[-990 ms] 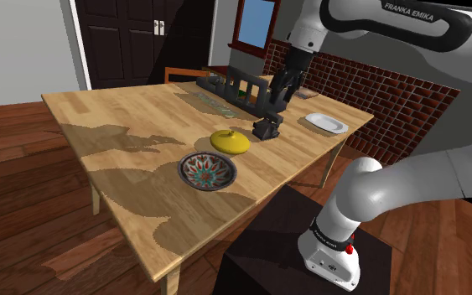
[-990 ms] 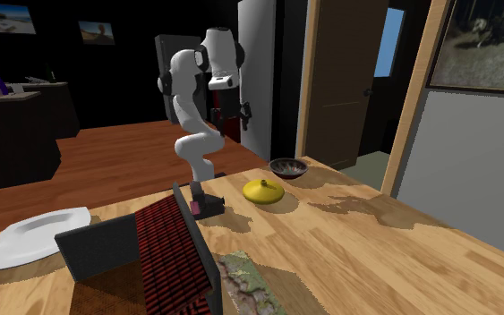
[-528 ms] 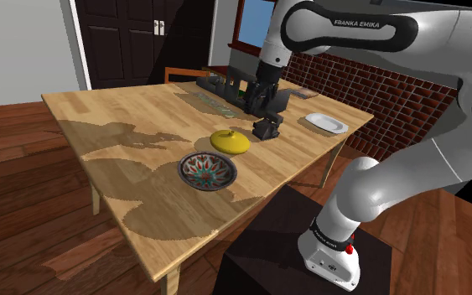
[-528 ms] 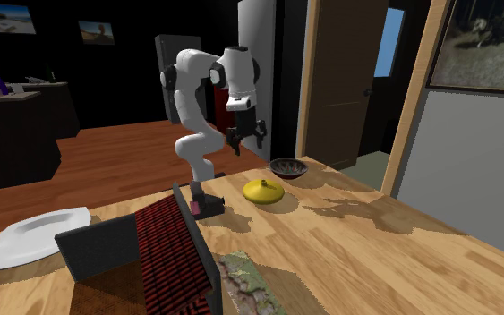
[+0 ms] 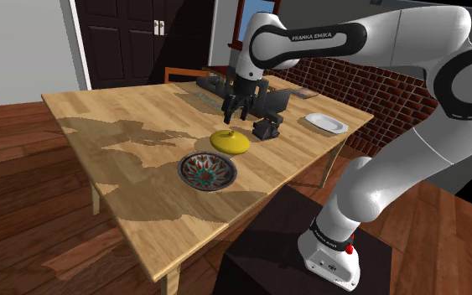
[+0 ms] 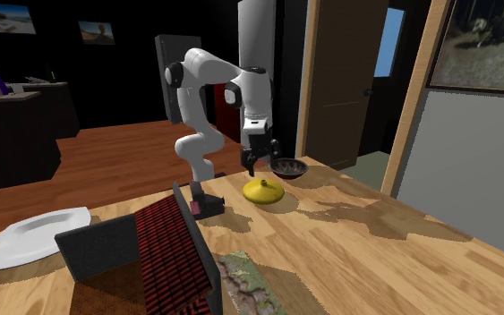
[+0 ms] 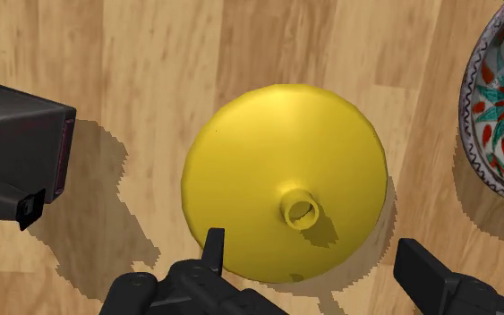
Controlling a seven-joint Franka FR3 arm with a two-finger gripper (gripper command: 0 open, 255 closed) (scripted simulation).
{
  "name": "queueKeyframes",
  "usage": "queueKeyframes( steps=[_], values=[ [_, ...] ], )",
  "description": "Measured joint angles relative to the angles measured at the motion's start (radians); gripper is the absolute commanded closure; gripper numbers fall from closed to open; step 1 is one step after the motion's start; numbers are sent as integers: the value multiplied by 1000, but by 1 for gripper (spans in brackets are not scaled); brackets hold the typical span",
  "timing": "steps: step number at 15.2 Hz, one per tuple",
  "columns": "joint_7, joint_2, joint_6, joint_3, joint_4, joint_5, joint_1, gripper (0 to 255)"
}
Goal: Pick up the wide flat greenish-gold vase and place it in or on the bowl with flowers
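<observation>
Yellow-gold and low, with a short open neck: look for the vase sitting upright on the wooden table, near the flower-patterned bowl but apart from it. Note the tool poised just above, spread wide, clasping nothing, set off toward one edge of the body. Judged as the approach to the grasp. To do it well: centre over the neck, pinch its rim rather than straddle the broad body, lower straight down, and close only once the chosen part sits squarely inside the gap. Mind the smooth sloping shoulders, likely to squeeze out of a shallow pinch. Keep clear of the black box just beside the vase.
</observation>
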Motion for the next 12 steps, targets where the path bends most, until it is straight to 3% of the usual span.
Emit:
queueKeyframes(
  steps=[6,12],
  values=[
    [1,26,83,6,-57,6,5,0],
    [0,29,93,6,-63,6,5,0]
  ],
)
